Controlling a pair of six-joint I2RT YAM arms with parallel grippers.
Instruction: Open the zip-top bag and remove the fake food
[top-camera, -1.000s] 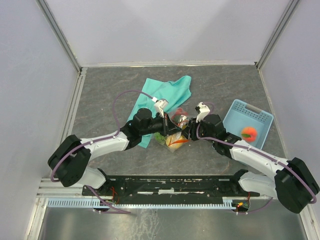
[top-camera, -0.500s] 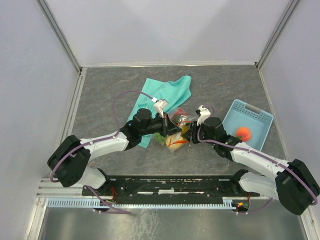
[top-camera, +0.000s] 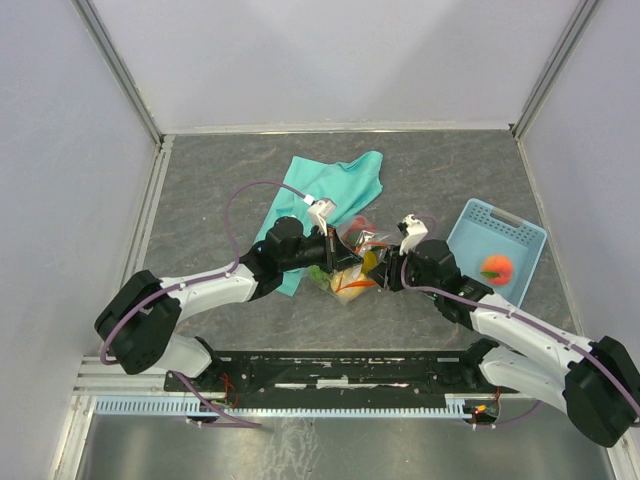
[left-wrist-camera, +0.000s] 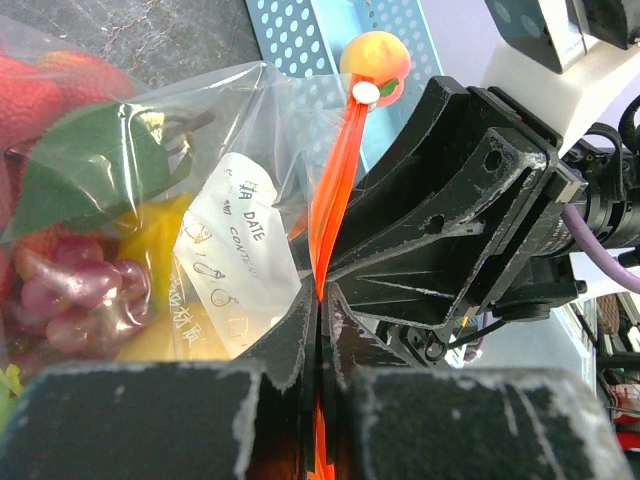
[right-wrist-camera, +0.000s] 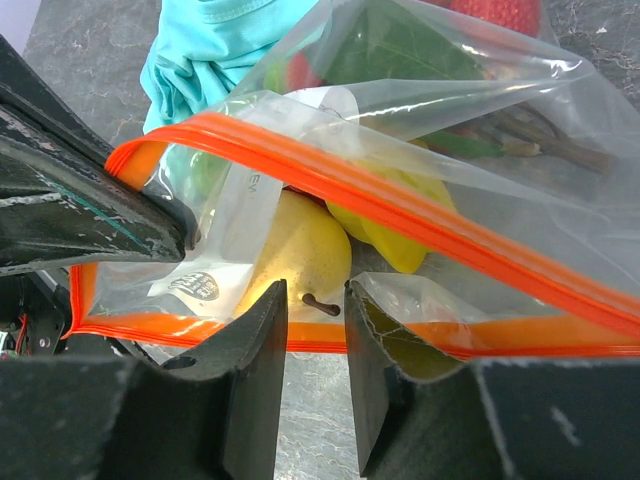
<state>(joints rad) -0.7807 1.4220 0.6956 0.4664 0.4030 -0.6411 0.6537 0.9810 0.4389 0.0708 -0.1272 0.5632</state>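
Note:
The clear zip-top bag (top-camera: 351, 270) lies between both arms, its orange zip strip (right-wrist-camera: 330, 180) parted into an open mouth. Inside it is fake food: a yellow pear (right-wrist-camera: 300, 250), dark red grapes (left-wrist-camera: 70, 285), a green leaf (left-wrist-camera: 90, 170) and red berries (right-wrist-camera: 495, 12). My left gripper (left-wrist-camera: 320, 300) is shut on the zip strip at one end of the mouth and shows in the top view as left gripper (top-camera: 343, 264). My right gripper (right-wrist-camera: 312, 295) is open at the mouth's near lip, with the pear's brown stem between its fingertips; from above, the right gripper (top-camera: 381, 272) sits at the bag's right side.
A teal cloth (top-camera: 332, 185) lies behind the bag, partly under the left arm. A blue perforated basket (top-camera: 520, 235) stands at the right with an orange-pink peach (top-camera: 497, 267) in it. Grey walls enclose the table on three sides.
The right arm has shifted slightly right and toward the near edge. The peach in the basket rolled left and back again. The left gripper keeps its hold on the zip strip.

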